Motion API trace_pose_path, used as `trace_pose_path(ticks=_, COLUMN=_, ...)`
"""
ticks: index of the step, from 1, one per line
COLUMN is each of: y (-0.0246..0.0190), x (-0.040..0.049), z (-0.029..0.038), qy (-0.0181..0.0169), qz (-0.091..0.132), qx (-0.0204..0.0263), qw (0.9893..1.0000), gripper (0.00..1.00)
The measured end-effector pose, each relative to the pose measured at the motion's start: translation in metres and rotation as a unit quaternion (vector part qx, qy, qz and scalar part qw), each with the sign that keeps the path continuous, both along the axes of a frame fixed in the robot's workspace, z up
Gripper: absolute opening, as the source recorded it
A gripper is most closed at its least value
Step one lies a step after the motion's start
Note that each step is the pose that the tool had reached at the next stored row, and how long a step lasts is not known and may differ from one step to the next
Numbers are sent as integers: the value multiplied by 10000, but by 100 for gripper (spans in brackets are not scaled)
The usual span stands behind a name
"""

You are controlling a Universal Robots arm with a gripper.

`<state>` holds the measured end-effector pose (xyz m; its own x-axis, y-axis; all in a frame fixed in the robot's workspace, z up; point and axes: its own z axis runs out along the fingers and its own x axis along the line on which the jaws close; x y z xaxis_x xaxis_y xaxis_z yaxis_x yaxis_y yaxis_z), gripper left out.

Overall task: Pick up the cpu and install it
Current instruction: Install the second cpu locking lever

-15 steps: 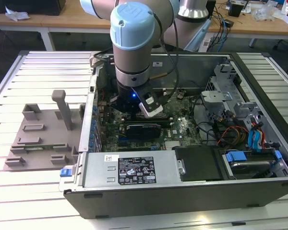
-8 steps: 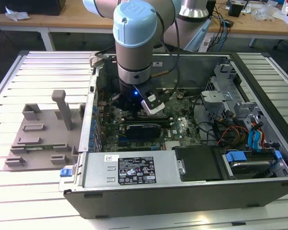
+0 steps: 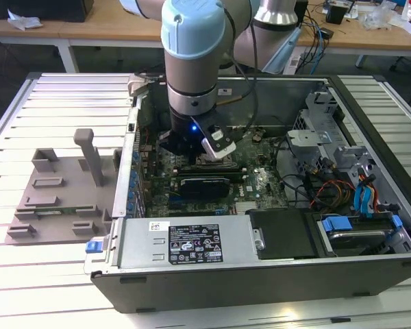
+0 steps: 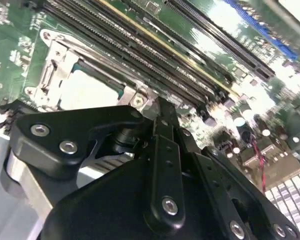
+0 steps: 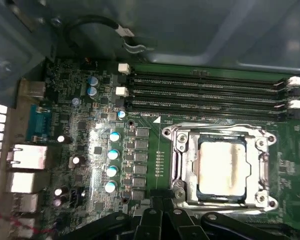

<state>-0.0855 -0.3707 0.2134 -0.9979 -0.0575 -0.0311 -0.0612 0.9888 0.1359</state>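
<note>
The cpu [image 5: 222, 170], a square chip with a dull silver top, lies flat inside the metal socket frame [image 5: 180, 145] on the green motherboard [image 5: 80, 145]. It also appears in the second wrist view as the cpu [image 4: 90, 92], just beyond the black finger linkage. My gripper [image 5: 162, 202] hovers at the socket's edge, beside the chip and not on it. Its fingers meet at the tips with nothing between them. In the exterior view, the gripper [image 3: 205, 147] reaches down into the open computer case [image 3: 173, 257], over the middle of the board.
Rows of black memory slots [image 5: 205, 95] run along one side of the socket. A long black card [image 3: 205, 185] lies on the board near the gripper. A grey plastic tray [image 3: 55, 199] sits on the slatted table at the exterior view's left. Drive bays and cables [image 3: 342, 185] crowd the case's right.
</note>
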Motion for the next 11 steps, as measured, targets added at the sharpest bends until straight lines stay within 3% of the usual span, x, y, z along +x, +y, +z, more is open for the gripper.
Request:
trace_pose_path(ticks=1, y=0, x=2, z=73, qy=0, qz=0, qx=-26, qw=10000, gripper=11)
trace_pose_path(ticks=3, y=0, x=6, z=149, qy=1, qz=-1, qx=-53, qw=10000, gripper=11)
trace_pose_path(ticks=5, y=0, x=9, z=299, qy=1, qz=1, qx=-84, qw=10000, gripper=11)
trace_pose_path(ticks=7, y=17, x=21, z=383, qy=7, qz=0, qx=-262, qw=9997, gripper=11)
trace_pose_path(ticks=9, y=39, x=41, z=389, qy=30, qz=1, qx=-326, qw=9995, gripper=11)
trace_pose_path(ticks=11, y=91, x=101, z=388, qy=104, qz=3, qx=-437, qw=9990, gripper=11)
